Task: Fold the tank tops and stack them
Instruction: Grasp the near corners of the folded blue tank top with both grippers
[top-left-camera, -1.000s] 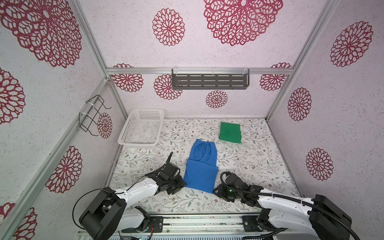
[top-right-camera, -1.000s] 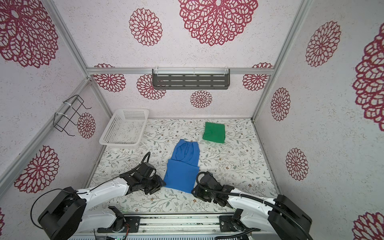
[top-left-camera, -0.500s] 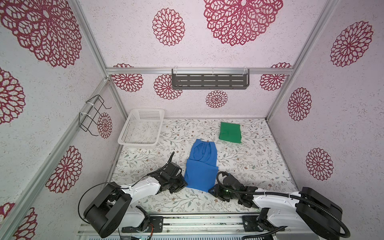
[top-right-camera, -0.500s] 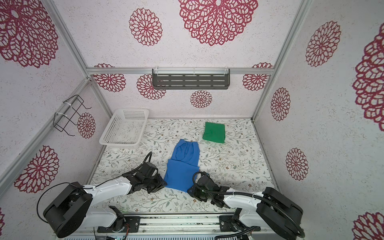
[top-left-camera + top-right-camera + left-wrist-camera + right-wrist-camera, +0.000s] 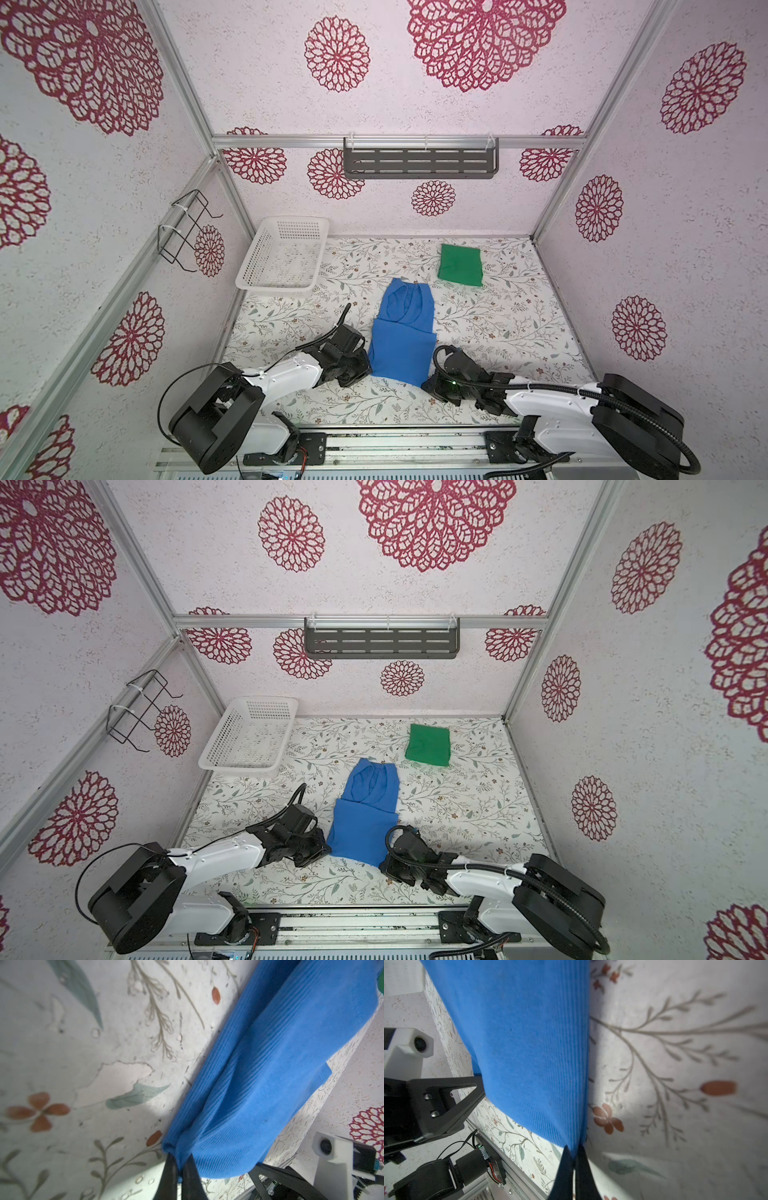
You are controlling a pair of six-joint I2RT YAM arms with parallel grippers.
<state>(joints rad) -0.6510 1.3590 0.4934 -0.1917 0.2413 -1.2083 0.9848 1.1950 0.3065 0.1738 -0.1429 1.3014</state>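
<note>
Near the front, left gripper [image 5: 180, 1158] and right gripper [image 5: 574, 1151] pinched the blue tank top [image 5: 401, 353] by its near corners (best lifted evenly, edge taut).

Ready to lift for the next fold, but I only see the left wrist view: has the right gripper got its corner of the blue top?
Observer: Yes; in the right wrist view the right gripper is shut on a near corner of the blue tank top.
Operator: Does the far half lie flat?
Observer: In both top views it lies narrower than the near half, creased around the neckline.
Operator: Where's the green one?
Observer: The green tank top lies folded near the back wall, right of centre, apart from the blue one.
</note>
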